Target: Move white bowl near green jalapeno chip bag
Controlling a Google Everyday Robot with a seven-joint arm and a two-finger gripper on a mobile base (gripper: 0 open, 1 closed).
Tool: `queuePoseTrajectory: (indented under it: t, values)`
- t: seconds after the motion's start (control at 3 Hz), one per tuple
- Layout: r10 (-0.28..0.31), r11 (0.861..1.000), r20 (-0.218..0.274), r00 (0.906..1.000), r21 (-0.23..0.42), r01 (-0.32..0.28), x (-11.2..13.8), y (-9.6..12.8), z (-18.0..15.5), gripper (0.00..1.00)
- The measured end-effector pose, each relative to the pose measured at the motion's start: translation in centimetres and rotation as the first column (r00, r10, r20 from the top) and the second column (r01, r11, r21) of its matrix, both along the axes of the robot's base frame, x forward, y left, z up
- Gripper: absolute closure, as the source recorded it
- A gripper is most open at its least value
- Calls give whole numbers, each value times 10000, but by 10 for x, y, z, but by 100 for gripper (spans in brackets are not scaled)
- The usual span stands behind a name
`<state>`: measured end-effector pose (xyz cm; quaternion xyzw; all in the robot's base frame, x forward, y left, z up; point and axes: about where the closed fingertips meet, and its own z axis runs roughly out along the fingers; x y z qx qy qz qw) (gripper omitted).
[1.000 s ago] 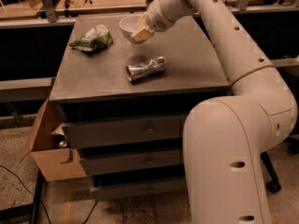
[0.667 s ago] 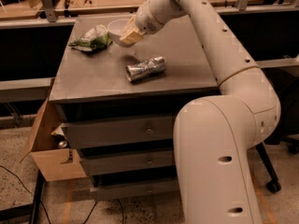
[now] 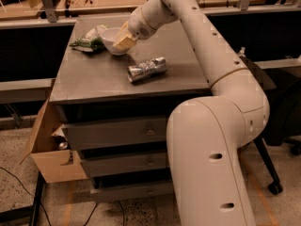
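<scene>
The white bowl (image 3: 110, 38) is at the back left of the grey cabinet top (image 3: 94, 79), tilted and right beside the green jalapeno chip bag (image 3: 88, 39), which lies wrinkled at the far left edge. My gripper (image 3: 123, 41) is at the bowl's right rim, its tan fingers (image 3: 126, 39) letting go of that rim. The bowl touches or nearly touches the bag.
A shiny silver can lies in the middle of the top, in front of the gripper. An open cardboard box (image 3: 49, 147) stands on the floor at the cabinet's left. Wooden benches run behind the cabinet. A chair base (image 3: 270, 173) is on the right.
My gripper has carried the white bowl leftward a short way along the back of the top, from about the centre to right beside the green bag. The silver can has not moved.
</scene>
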<state>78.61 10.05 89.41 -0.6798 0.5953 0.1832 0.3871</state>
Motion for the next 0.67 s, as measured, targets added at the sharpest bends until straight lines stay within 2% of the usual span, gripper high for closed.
queuePoseTrajectory:
  t: [0.67]
  values:
    - [269,9996,-174,9995,2,-269,-2,8,-8,6]
